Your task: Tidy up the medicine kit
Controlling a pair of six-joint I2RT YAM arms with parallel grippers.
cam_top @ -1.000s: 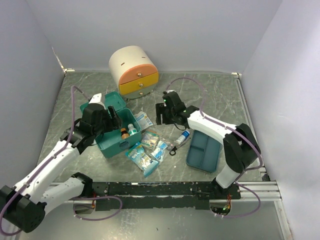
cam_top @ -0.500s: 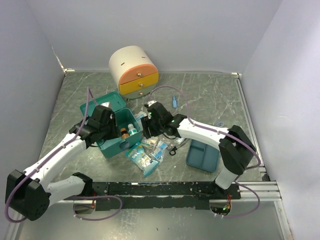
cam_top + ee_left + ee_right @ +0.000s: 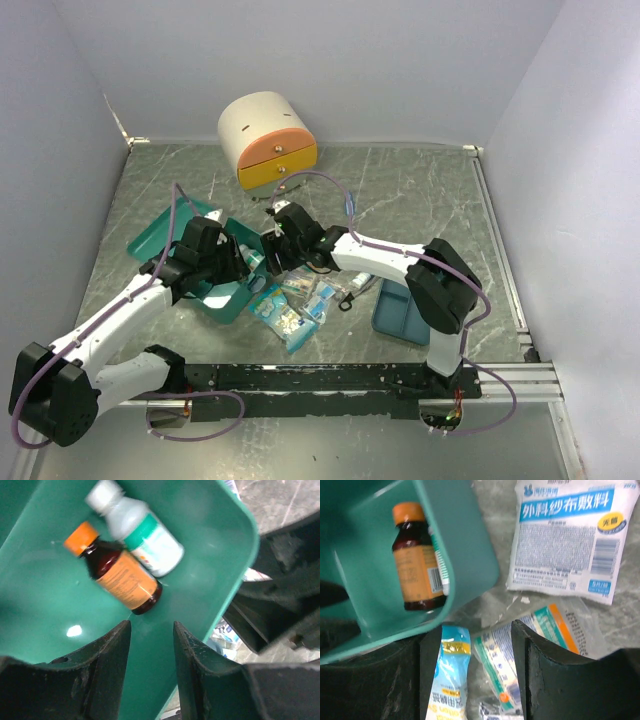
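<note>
The teal medicine kit (image 3: 160, 238) lies open left of centre, lid flung out to the left. A brown bottle with an orange cap (image 3: 120, 580) and a white bottle with a teal label (image 3: 145, 535) are inside it. My left gripper (image 3: 238, 268) reaches into the kit's right end. In the left wrist view, the left gripper (image 3: 151, 630) is part open at the kit wall (image 3: 40, 595), one finger inside and one at the rim. My right gripper (image 3: 472, 635) stands open beside the kit's corner (image 3: 465, 555), over a light-blue packet (image 3: 450, 675) and a striped packet (image 3: 520, 650).
A white gauze packet (image 3: 565, 545) lies just beyond the right gripper. More packets (image 3: 285, 315) are strewn in front of the kit. A dark-blue divided tray (image 3: 405, 305) sits to the right, and a cream cabinet with orange and yellow drawers (image 3: 265, 135) stands at the back.
The kit has swung round, its lid now pointing left. My left gripper narrowed and shifted to the kit's right end. My right gripper moved left from the middle to the kit's corner.
</note>
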